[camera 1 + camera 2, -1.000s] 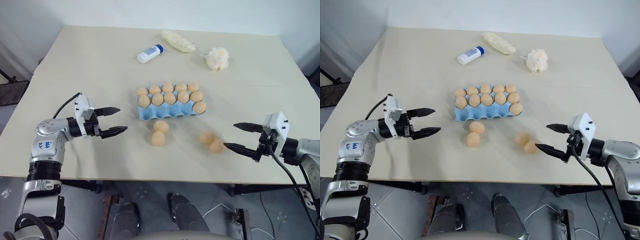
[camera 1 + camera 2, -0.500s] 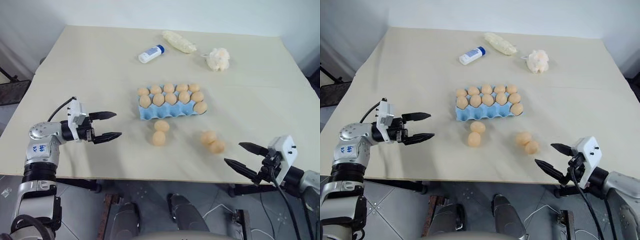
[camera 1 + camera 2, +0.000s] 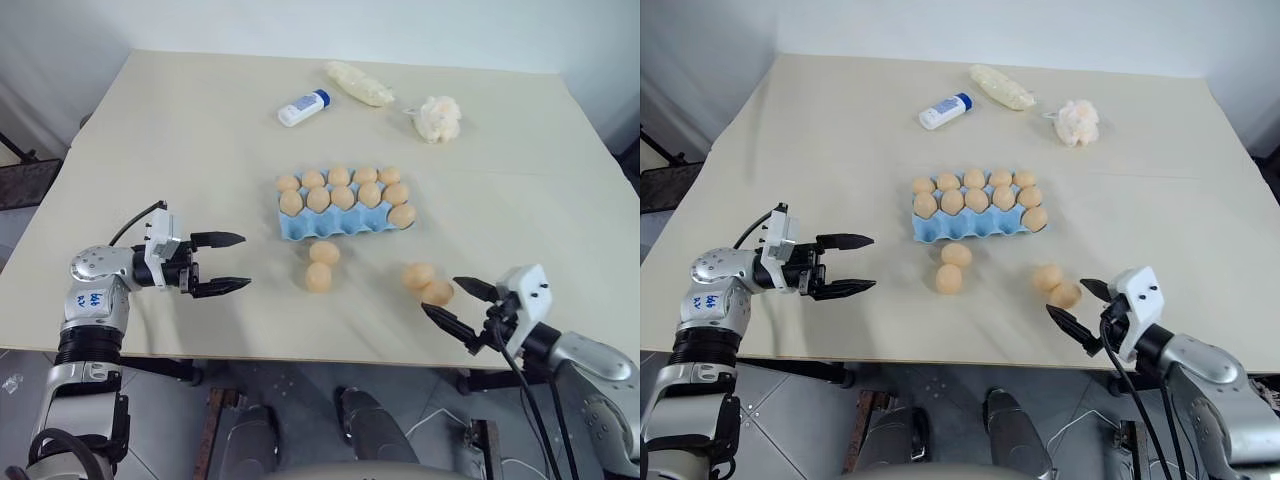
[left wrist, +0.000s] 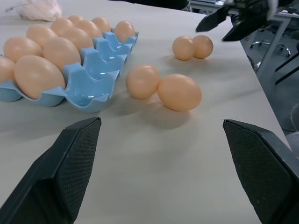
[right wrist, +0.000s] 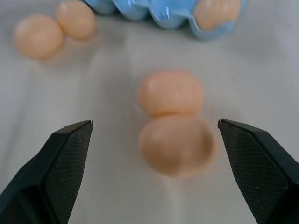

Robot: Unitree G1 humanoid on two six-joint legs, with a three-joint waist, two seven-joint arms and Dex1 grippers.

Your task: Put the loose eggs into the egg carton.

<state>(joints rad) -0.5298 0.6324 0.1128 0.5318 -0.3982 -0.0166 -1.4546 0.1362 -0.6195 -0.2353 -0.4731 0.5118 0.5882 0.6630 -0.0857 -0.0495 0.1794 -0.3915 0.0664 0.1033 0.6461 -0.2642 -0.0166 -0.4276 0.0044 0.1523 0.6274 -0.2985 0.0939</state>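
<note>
The light blue egg carton (image 3: pixel 332 227) lies mid-table with several tan eggs in its two far rows, and its near row of cups shows blue. Two loose eggs (image 3: pixel 322 252) (image 3: pixel 318 277) touch each other just in front of it. Another two loose eggs (image 3: pixel 418 275) (image 3: pixel 437 292) lie together further right. My right gripper (image 3: pixel 440 295) is open, close to that right pair on the near side; in the right wrist view the pair (image 5: pixel 175 144) is framed between its fingers. My left gripper (image 3: pixel 244 262) is open over bare table, left of the middle pair (image 4: pixel 180 92).
At the far side of the table (image 3: pixel 180 150) lie a white bottle with a blue cap (image 3: pixel 301 107), a pale wrapped packet (image 3: pixel 357 83) and a fluffy cream puff (image 3: pixel 437 117). The table's front edge runs just under both grippers.
The right gripper sank toward the table's front edge, then swung left and now faces the right pair of eggs from nearby. The left gripper has barely shifted. No egg moved.
</note>
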